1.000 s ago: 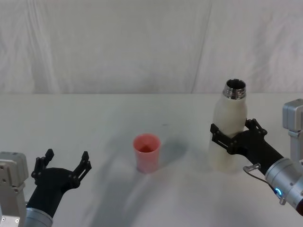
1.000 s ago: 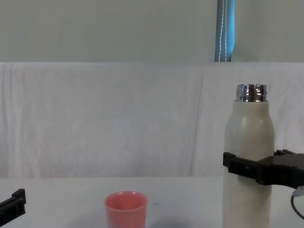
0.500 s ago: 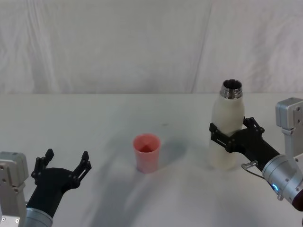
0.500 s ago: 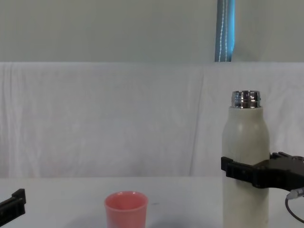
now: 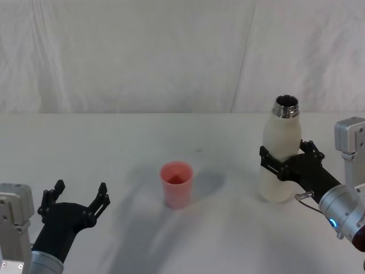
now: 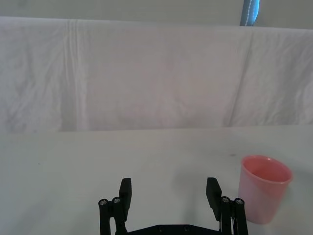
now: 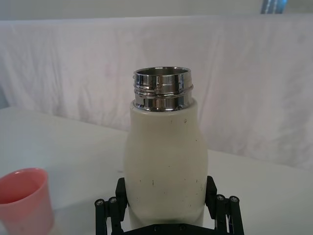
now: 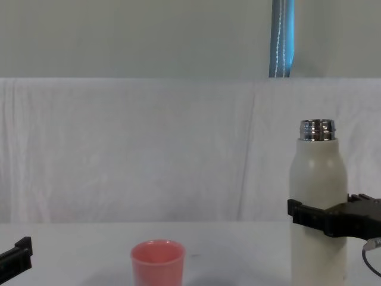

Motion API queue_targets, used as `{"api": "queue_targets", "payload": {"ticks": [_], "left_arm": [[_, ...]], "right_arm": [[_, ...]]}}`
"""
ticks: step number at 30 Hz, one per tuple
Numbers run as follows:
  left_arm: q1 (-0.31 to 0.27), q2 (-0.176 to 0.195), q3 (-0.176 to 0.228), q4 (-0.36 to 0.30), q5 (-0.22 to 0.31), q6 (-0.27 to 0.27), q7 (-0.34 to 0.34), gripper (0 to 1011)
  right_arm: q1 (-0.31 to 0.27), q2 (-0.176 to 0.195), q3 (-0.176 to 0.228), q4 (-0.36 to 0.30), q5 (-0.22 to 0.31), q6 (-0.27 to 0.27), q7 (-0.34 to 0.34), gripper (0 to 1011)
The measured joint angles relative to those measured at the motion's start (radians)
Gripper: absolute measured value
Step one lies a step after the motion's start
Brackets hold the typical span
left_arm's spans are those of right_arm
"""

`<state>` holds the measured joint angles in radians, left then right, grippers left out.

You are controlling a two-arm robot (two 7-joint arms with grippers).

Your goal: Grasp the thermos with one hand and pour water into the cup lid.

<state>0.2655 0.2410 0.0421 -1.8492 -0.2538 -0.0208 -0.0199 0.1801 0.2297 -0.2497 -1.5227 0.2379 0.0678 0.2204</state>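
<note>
Gripping thermos (image 5: 279,154) at mid-body, right gripper (image 5: 289,161) jaws clamped either side; bottle upright near desk (image 5: 114,148) right edge, neck open for pouring. Cup lid (image 5: 176,184) mid-desk, well apart. Left gripper (image 5: 77,197) idle near front-left corner, jaws wide.

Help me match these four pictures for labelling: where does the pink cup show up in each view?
Head view: the pink cup stands mid-table, between the two arms.
Left wrist view: the cup is at the right edge, beyond the left gripper.
Right wrist view: the cup sits in the lower left corner.
Chest view: the cup is low, left of centre.
Shared landmark: the white bottle, held by the right gripper.
</note>
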Motion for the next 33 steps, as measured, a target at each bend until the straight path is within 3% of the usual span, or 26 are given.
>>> {"api": "queue_targets", "payload": {"ticks": [20,33], "left_arm": [[0.0,0.0,0.0,0.0,0.0,0.0,0.0,1001],[0.0,0.0,0.0,0.0,0.0,0.0,0.0,1001]], "right_arm": [[-0.041,-0.052,0.027,-0.005,-0.054,0.0,-0.067,957],[-0.044,-0.071,0.046,-0.002,-0.07,-0.006,-0.068,957]]}}
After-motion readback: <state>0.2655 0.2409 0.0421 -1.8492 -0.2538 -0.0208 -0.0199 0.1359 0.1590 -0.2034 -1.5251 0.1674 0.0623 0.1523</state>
